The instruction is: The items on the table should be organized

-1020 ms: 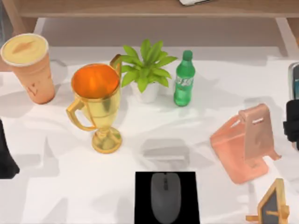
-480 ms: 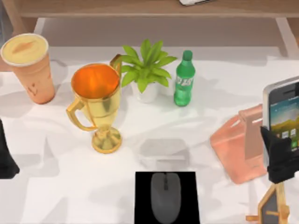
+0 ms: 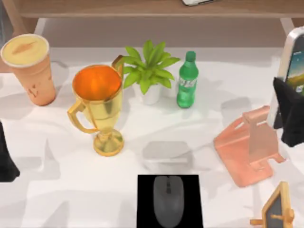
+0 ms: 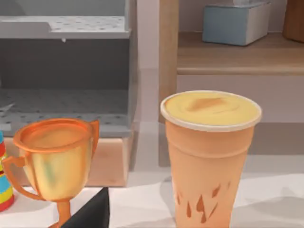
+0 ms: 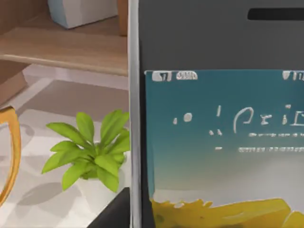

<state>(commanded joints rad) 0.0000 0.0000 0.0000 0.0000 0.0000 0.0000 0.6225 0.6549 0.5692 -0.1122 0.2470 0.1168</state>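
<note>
My right gripper (image 3: pixel 290 113) is shut on the silver-edged smartphone (image 3: pixel 295 56), holding it upright at the table's right edge, just behind and right of a pink phone stand (image 3: pixel 249 148). The phone's screen (image 5: pixel 223 152) looms close in the right wrist view. The dark grey mouse (image 3: pixel 168 200) lies on a black mat (image 3: pixel 145 187) at the front middle. At the back left stands the peach cup (image 3: pixel 29 66) with its cream lid, also seen from the left wrist (image 4: pixel 209 156). My left arm (image 3: pixel 4 159) is parked at the left edge.
A gold trophy (image 3: pixel 97 104), a potted plant (image 3: pixel 148 71) and a green bottle (image 3: pixel 186 80) stand across the middle back. A small wooden easel board (image 3: pixel 278 211) sits at the front right. A brown shelf (image 3: pixel 142 8) runs along the back.
The right gripper carried the smartphone from in front of the stand toward the back right; it now sits farther back and nearer the right edge. Nothing else moved.
</note>
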